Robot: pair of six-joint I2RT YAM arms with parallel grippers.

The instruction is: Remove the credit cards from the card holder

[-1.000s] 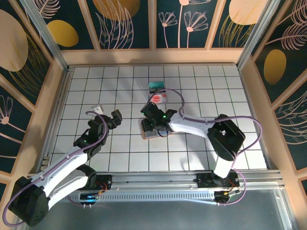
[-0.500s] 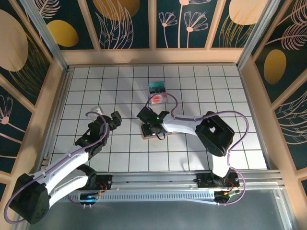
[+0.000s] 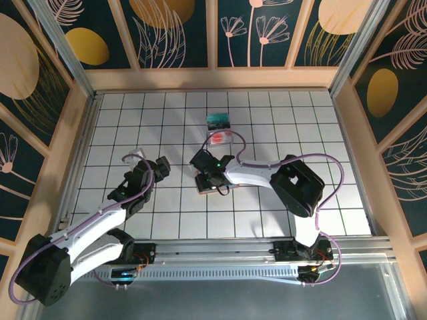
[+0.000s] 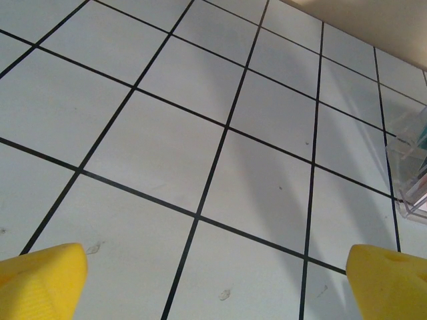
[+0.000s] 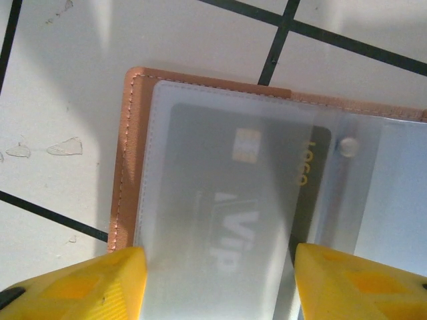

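Observation:
The tan leather card holder [image 3: 207, 189] lies open on the tiles near the middle. My right gripper [image 3: 213, 176] hangs right over it. In the right wrist view the holder's stitched leather edge [image 5: 123, 153] frames a frosted sleeve with a dark card [image 5: 233, 200] marked VIP inside. My right gripper [image 5: 217, 287] is open, a yellow fingertip on each side of that sleeve. A teal-green card [image 3: 218, 121] and a pale card with a red circle [image 3: 222, 138] sit in a clear plastic box behind the holder. My left gripper [image 3: 159, 167] [image 4: 215, 283] is open over bare tiles.
A small pale piece [image 3: 134, 155] [image 4: 412, 167] is part of my left gripper. Wooden walls [image 3: 83, 133] ring the tiled floor. The right arm's elbow [image 3: 297, 183] stands to the right of the holder.
My right gripper came down over the holder, its elbow swung left, and its jaws widened. The left gripper shifted very little.

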